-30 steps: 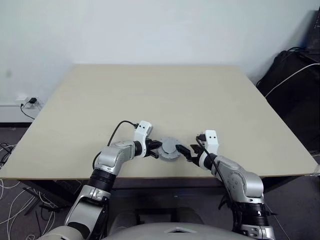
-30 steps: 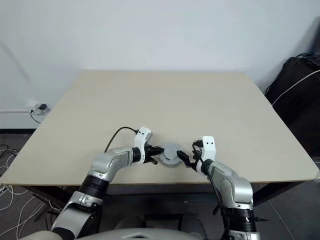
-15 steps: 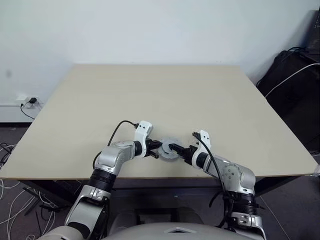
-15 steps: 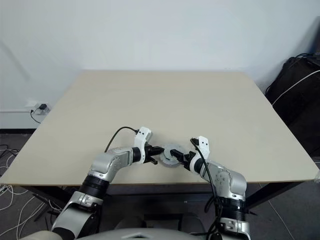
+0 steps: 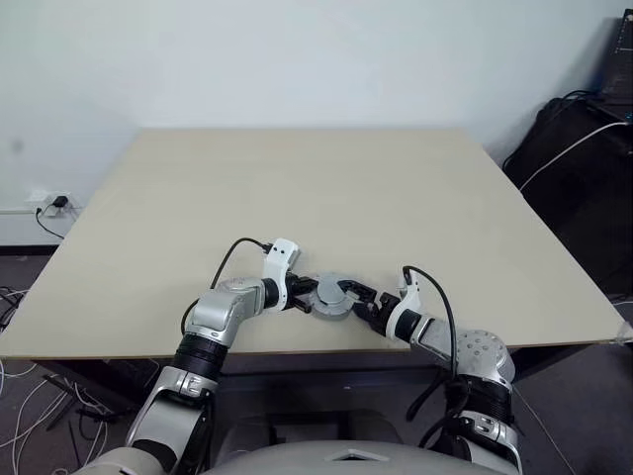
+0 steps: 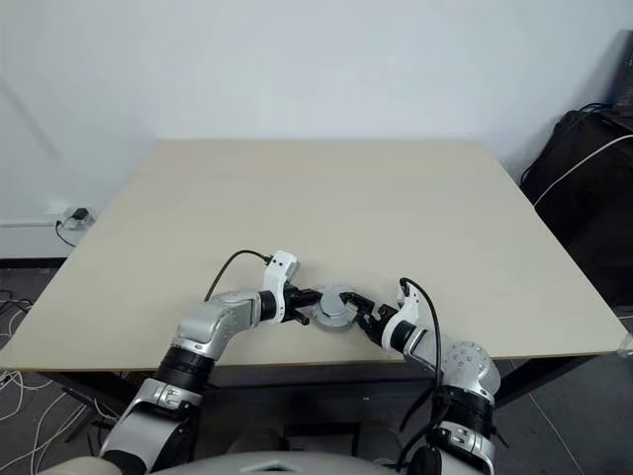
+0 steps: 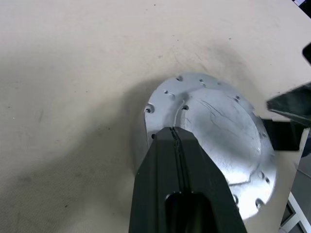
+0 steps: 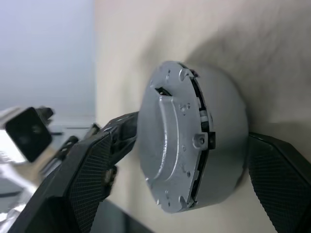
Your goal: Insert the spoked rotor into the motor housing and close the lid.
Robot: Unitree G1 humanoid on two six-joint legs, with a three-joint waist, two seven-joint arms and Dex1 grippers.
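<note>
- Two robot arms meet over one round silver-grey lid (image 5: 333, 296), which sits on top of the motor housing (image 8: 221, 145) near the front edge of a pale wooden surface (image 5: 316, 188).
- Seen from the right wrist, the lid is seated on the housing with a thin dark seam between the two parts. I judge it laid in place but perhaps not pressed fully home. The spoked rotor cannot be made out; it may lie under the lid.
- On the lid's left side, the left tool (image 7: 174, 141) has its two black fingers shut tight together. Their joined tip rests against the lid's smooth face near the rim; it pins the lid and holds nothing.
- On the lid's right side, the right tool (image 8: 194, 170) stands wide open, one finger (image 8: 92, 170) on each side of the stacked parts. From the pictures I cannot tell whether its pads touch the housing wall.
- The stack lies directly between the right tool's fingers, with its flat faces across their gap. The right arm therefore looks better placed for the coming squeeze.
- A squeeze that is off centre could tilt the lid.
</note>
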